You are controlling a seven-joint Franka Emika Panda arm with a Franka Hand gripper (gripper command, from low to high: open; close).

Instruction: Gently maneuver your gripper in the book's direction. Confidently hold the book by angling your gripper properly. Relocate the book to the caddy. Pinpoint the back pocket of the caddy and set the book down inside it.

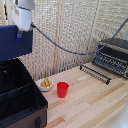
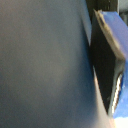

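My short dark fingers (image 2: 107,70) pinch the flat navy-blue hardcover book (image 1: 14,42), which hangs upright in the air above the large black fabric caddy (image 1: 20,100) at the exterior view's left. A small red cup (image 1: 62,89) stands on the pale wooden counter (image 1: 95,105) just beside the caddy.

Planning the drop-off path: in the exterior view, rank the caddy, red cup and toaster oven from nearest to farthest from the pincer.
1. Caddy, directly below the pincer.
2. Red cup, mid-table.
3. Toaster oven, far on that view's right.
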